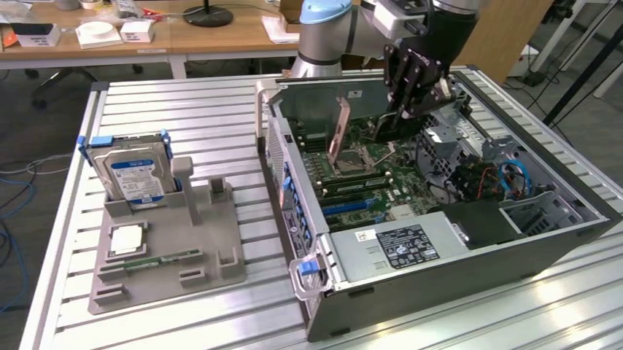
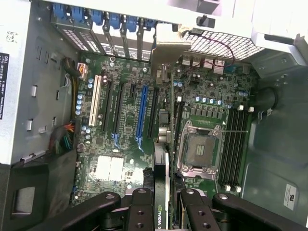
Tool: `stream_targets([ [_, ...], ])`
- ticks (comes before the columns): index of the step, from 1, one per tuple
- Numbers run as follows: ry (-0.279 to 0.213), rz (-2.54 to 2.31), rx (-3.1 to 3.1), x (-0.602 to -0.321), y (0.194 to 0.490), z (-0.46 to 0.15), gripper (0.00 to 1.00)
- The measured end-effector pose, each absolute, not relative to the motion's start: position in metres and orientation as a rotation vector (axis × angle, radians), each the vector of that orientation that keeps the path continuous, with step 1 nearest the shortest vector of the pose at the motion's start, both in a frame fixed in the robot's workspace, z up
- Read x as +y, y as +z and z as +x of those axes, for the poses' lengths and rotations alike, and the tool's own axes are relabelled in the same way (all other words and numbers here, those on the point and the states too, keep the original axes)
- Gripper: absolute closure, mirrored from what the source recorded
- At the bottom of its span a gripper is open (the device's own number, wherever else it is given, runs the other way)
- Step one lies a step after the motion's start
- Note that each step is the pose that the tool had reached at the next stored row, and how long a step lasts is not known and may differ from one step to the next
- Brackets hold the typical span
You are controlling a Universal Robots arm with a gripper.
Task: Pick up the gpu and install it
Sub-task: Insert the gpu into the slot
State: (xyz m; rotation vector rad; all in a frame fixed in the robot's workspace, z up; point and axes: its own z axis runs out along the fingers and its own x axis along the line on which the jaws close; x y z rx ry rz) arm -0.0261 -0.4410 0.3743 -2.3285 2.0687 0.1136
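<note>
The gpu (image 2: 164, 190) is a thin dark card seen edge-on, with its metal end bracket (image 2: 166, 50) toward the case's rear grille. My gripper (image 2: 166, 214) is shut on its upper edge, with a black finger on either side. In the exterior view the gripper (image 1: 407, 109) reaches down into the open computer case (image 1: 292, 182). It holds the gpu (image 1: 375, 124) upright over the motherboard (image 1: 384, 193), and the bracket (image 1: 339, 131) slants down by the rear wall. The card hangs between the long blue slot (image 2: 141, 113) and the CPU socket (image 2: 199, 149). I cannot tell whether it touches the board.
A grey holder tray (image 1: 209, 248) at the exterior view's left carries a hard drive (image 1: 136, 175), a small chip (image 1: 127, 239) and a green memory stick (image 1: 160, 259). Inside the case are the power supply (image 1: 399, 244), cables (image 1: 511, 182) and the memory slots (image 2: 236, 144).
</note>
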Motion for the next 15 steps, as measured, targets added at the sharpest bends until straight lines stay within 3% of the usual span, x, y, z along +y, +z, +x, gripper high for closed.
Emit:
stream_targets([
  [15,0.112,-2.349,2.045,-0.4406,0.3680,-0.0250,0.74],
])
